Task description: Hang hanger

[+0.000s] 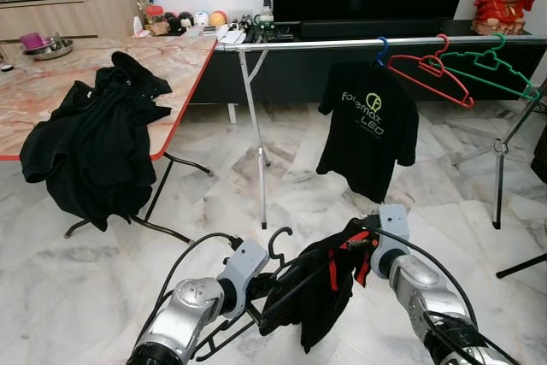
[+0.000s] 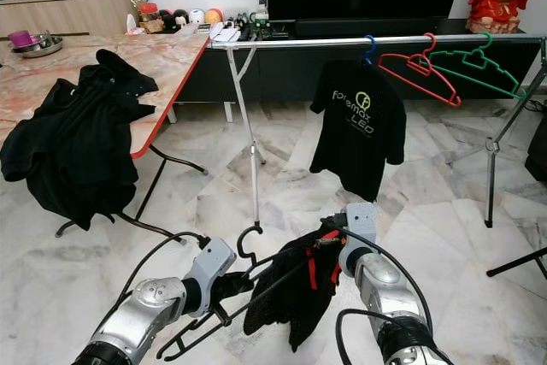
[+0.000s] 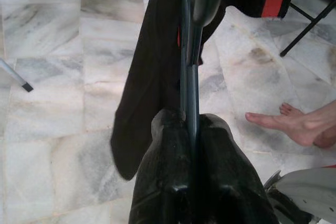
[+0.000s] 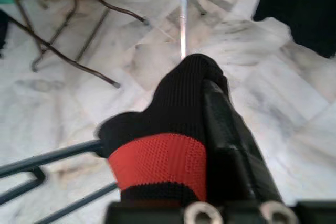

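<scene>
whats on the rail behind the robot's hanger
On the rail: a black shirt on a blue hanger, plus bare red hanger and green hanger. The shirt covers most of the blue one.

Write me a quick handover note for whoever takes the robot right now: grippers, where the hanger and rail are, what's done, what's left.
Left gripper: shut on the black hanger, low in front of the robot.
Right gripper: shut on the black-and-red garment draped over that hanger.
Clothes rail: ahead across the marble floor; it carries a black T-shirt, a red hanger and a green hanger.
Done: garment is partly on the hanger.
Left: get the garment fully on, then walk up and hook the hanger on the rail.
Note: a person's foot is close by.
</scene>
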